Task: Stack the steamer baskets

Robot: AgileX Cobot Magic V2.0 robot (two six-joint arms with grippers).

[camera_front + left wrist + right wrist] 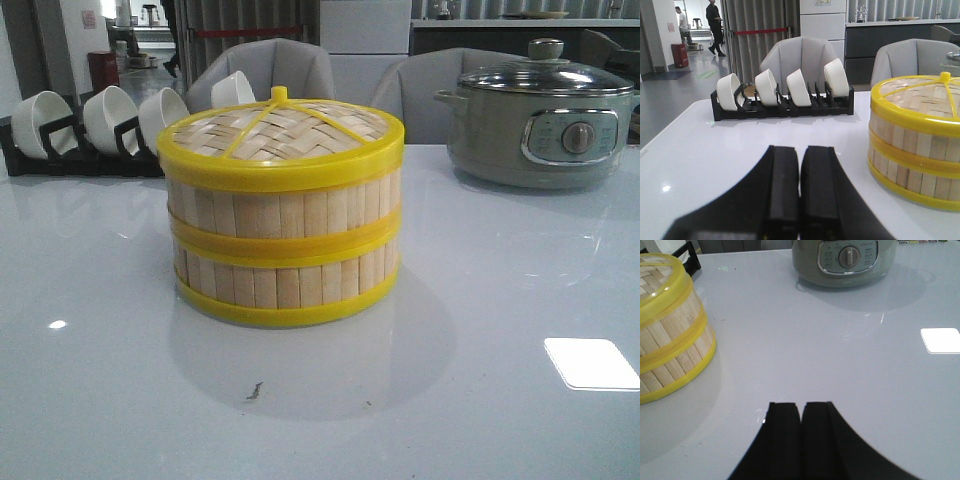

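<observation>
Baskets: two steamer baskets [281, 255] already sit stacked and lidded at mid-bench [500, 420]. Left claw [800, 192] and right claw [801, 432] rest clenched, empty, nearby. You need only keep clear.

Setting: indoor demo or showroom-type kitchen area inside a larger open hall; exact type cannot be told.
Work surface: glossy white table [480, 300], ceiling lights reflected on it.
Kitchenware: grey electric pot [540, 125] with glass lid and front dial; black dish rack [782, 106] holding white bowls [799, 88] on edge.
Seating: grey padded chairs [799, 57] pushed against the table's far side.
Back wall: dark counter [900, 37] with a shelf of small items, vertical slatted panelling.
Hall beyond: polished floor, red bin [679, 55], red barrier strap, two people [714, 25] standing far off.
</observation>
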